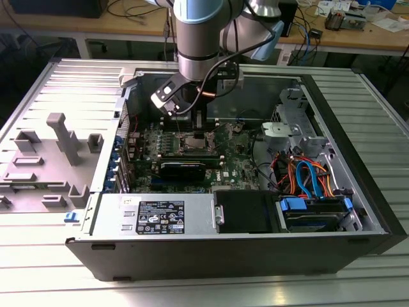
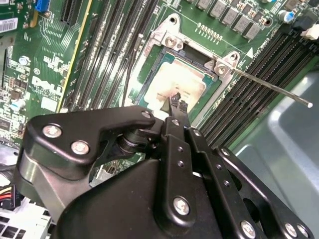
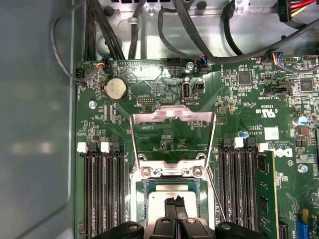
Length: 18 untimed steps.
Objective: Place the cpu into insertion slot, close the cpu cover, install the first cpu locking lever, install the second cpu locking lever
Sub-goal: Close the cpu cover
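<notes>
the hand [image 3: 175, 204] is closed, tips pinched on nothing, on or just over the chip [image 3: 160, 206], which lies flat in the socket [image 3: 138, 199] near the exterior view's middle. tips dragging sideways could skew it and damage the socket. metal face up; square, so no long axis; edges parallel the memory slots [image 3: 102, 194]. the cover [image 3: 172, 117] stands open.
</notes>
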Motion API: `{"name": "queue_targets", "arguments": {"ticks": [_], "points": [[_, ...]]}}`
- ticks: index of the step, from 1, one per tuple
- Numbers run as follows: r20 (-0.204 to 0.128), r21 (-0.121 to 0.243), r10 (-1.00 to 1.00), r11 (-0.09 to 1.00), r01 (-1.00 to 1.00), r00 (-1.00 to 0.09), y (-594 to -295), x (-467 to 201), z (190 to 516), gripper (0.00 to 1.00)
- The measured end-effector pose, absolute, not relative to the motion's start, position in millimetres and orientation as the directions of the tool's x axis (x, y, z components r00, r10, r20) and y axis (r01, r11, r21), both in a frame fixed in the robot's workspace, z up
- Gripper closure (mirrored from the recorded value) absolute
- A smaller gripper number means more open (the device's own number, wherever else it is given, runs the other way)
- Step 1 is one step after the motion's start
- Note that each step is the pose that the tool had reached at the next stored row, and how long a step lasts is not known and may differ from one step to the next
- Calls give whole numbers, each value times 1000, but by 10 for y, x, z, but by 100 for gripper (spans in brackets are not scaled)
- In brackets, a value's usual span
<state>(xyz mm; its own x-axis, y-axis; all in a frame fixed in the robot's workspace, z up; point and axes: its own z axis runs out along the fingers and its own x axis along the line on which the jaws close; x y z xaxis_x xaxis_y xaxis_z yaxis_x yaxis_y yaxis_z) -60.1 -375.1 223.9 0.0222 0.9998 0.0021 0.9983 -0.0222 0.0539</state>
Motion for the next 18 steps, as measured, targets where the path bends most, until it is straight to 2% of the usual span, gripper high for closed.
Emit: {"name": "queue_targets", "arguments": {"ticks": [18], "points": [[2,54,1000,-22,998,22,-3751,-559,2319,89]]}}
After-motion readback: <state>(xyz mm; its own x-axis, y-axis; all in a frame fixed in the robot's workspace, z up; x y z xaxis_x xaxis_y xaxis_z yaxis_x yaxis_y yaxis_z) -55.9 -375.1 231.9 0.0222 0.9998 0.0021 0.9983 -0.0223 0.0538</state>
